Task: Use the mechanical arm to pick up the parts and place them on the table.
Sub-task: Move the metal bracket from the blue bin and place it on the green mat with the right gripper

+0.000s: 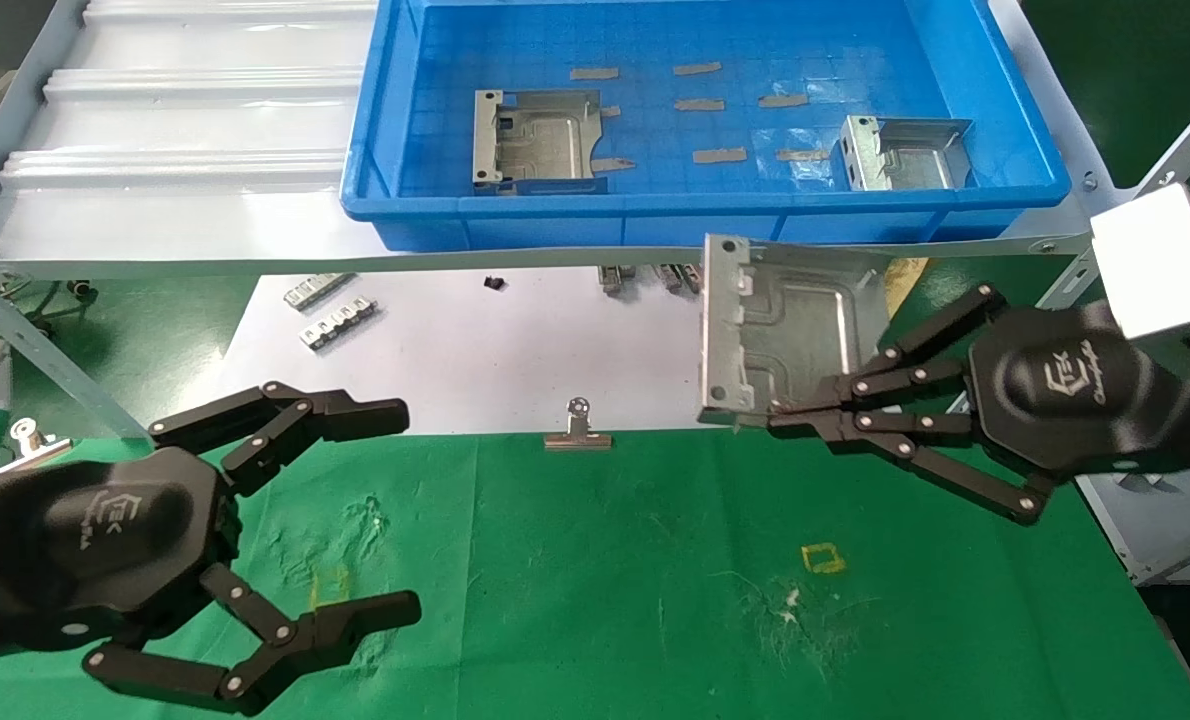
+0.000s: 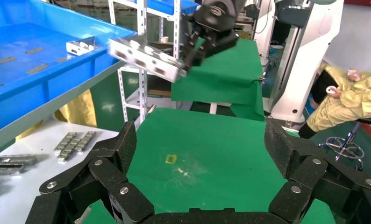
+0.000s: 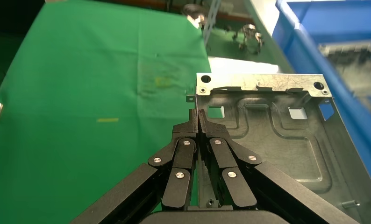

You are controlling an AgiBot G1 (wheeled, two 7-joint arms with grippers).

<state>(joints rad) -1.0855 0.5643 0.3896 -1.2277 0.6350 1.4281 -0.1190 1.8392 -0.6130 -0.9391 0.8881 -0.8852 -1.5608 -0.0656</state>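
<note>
**Right tool gripping one plate; two lying in the bin**

The right tool (image 1: 800,412) is clamping the near edge of a silvery stamped plate (image 1: 790,325), grooved, holed and flanged, tilting above the green surface (image 1: 605,580) at right. Two more plates (image 1: 535,140) (image 1: 905,152) are lying in the blue bin (image 1: 705,215) farther back. The left tool (image 1: 395,510) is hovering spread apart at near left.

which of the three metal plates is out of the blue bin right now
The plate pinched in the right gripper, held above the table; the other two plates lie in the bin.
</note>
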